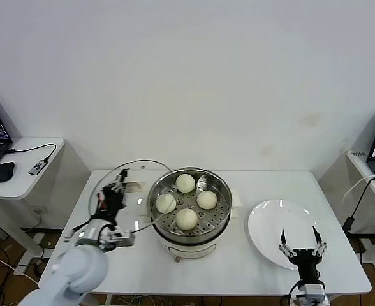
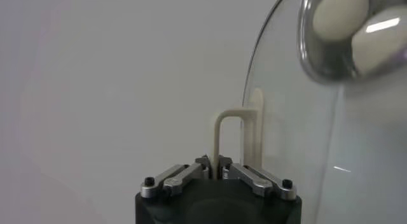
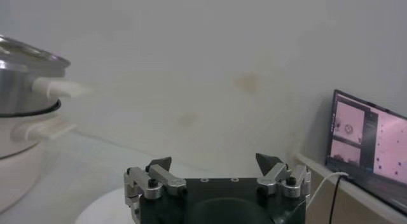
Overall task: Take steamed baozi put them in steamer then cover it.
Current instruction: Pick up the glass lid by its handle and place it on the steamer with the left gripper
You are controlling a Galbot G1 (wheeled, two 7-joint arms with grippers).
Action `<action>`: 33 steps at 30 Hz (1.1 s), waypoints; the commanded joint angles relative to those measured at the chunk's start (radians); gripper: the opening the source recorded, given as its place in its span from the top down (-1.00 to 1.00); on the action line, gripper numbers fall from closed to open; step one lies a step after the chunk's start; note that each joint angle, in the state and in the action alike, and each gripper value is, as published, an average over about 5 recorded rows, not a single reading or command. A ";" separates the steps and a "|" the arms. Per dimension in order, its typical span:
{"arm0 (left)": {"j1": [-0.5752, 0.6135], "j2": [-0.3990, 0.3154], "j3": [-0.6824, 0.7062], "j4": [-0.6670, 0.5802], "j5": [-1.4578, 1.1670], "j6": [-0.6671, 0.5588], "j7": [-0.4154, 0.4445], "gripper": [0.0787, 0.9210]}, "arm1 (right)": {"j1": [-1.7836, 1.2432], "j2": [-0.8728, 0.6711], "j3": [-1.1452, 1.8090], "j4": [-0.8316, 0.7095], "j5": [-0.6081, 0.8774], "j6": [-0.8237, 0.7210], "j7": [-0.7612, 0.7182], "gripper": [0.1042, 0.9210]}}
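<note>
White wall behind, white bench point(image 1: 251, 268) below us. Our left gripper point(image 2: 215, 163) has its fingers clenched on the white bar handle point(image 2: 236, 137) of the cover point(image 1: 120, 194), which we hold tilted on edge just beside the steamer point(image 1: 220, 220). From those fingers the steamer lies toward our right, its open mouth facing up with all four steamed baozi point(image 1: 185, 183) inside. We judge the cover must swing flat and across onto that rim. Our right gripper point(image 1: 301, 245) waits released over the plate point(image 1: 264, 226).

left arm: rounded glossy white shell point(image 1: 79, 268)
right gripper point(image 1: 301, 245): black body, silver links, black-tipped fingers
</note>
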 commanded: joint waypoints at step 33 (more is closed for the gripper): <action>-0.231 -0.425 0.322 0.247 0.473 0.066 0.209 0.85 | 0.001 -0.002 -0.020 -0.032 -0.048 -0.002 0.015 -0.76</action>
